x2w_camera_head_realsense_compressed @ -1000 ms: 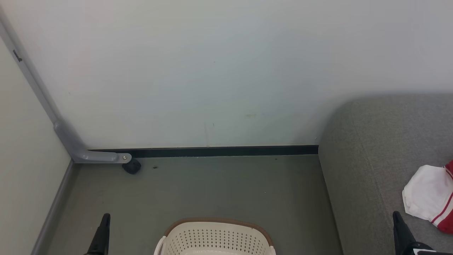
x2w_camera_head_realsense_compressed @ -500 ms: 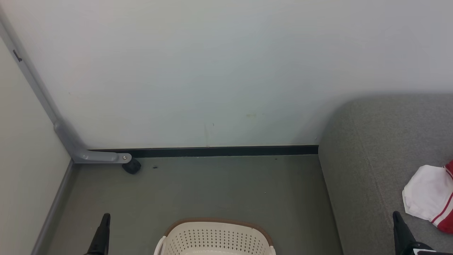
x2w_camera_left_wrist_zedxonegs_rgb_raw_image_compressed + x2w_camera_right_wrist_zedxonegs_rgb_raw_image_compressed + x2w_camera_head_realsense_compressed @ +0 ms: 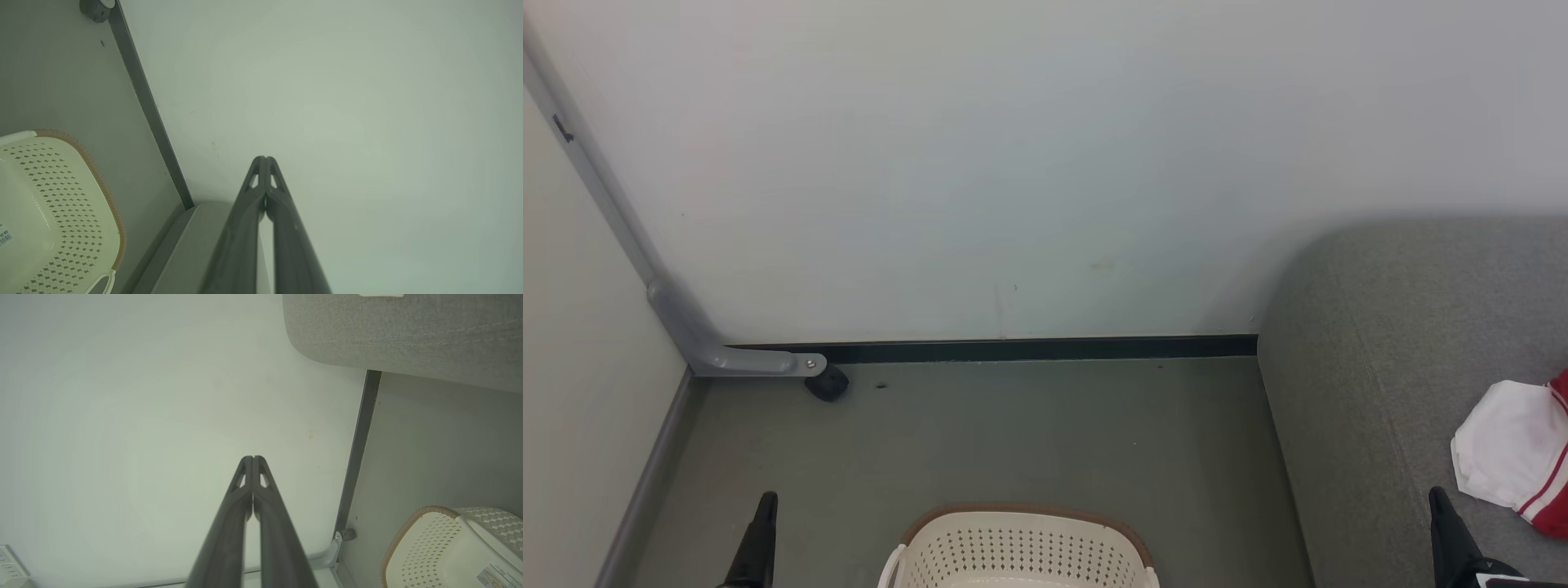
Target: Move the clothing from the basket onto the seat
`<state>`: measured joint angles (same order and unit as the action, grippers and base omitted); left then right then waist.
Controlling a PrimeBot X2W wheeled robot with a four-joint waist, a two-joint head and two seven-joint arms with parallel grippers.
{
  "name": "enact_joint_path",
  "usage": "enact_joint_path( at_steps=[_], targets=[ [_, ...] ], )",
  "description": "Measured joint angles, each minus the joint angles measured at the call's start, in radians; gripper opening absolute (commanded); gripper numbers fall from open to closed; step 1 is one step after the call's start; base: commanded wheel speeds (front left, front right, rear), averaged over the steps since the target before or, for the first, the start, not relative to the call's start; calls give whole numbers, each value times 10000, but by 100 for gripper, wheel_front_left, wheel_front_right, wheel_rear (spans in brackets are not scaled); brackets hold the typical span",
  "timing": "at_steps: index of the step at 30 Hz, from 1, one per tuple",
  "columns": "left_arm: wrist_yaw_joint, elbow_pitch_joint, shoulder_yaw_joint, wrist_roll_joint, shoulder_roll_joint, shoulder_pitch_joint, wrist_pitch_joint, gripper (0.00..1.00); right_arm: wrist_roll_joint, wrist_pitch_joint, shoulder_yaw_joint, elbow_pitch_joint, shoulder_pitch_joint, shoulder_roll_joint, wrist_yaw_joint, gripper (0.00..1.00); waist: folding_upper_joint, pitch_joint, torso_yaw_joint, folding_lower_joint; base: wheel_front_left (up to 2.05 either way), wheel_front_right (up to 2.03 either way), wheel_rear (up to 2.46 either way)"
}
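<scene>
Clothing, place: the clothing (image 3: 1515, 445) lies on the seat (image 3: 1380, 367) at the right edge of the head view, cut by the frame border.
Clothing, count: one crumpled garment, white with red trim and a thin red stripe.
Clothing, axis: the heap runs roughly top to bottom in the frame. Its white bulge points left, and the red parts are at its upper right and lower right.
Seat, count: one grey cushion in the right third of the frame, with its rounded corner toward the wall (image 3: 1013, 163).
Basket, place: the basket (image 3: 1021, 547) stands on the floor (image 3: 1013, 433) at bottom centre, left of the seat and apart from it.
Basket, count: one.
Basket, axis: the long side runs left to right across the frame and the opening faces up. The brown rim is toward the wall.
Basket, inside: the wrist views show perforated walls and a label (image 3: 5, 237) on the bottom.
Left hand: the left hand (image 3: 766, 500) is at the lower left, over the floor. Its two fingers are pressed together and pinch nothing.
Right hand: the right hand (image 3: 1437, 494) is at the lower right, over the seat and just beside the clothing. Its fingers are pressed together and grip nothing.
Hands, count: two, both pointing up the frame toward the wall.
Background: a dark skirting strip (image 3: 1045, 349) runs along the wall's foot. A grey bracket (image 3: 727, 359) with a black castor (image 3: 827, 384) is at the left.
</scene>
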<state>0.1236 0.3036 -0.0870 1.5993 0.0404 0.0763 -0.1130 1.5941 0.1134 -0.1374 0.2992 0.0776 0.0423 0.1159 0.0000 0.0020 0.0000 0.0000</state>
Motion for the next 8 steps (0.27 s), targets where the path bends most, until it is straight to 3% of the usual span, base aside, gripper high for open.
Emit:
enact_joint_path(
  at_steps=[8],
  targets=[
    [0,-2,0,0,0,0,0,0,0,0,0,0,0,0,0,0,0,0,0,0,0,0,0]
  ],
)
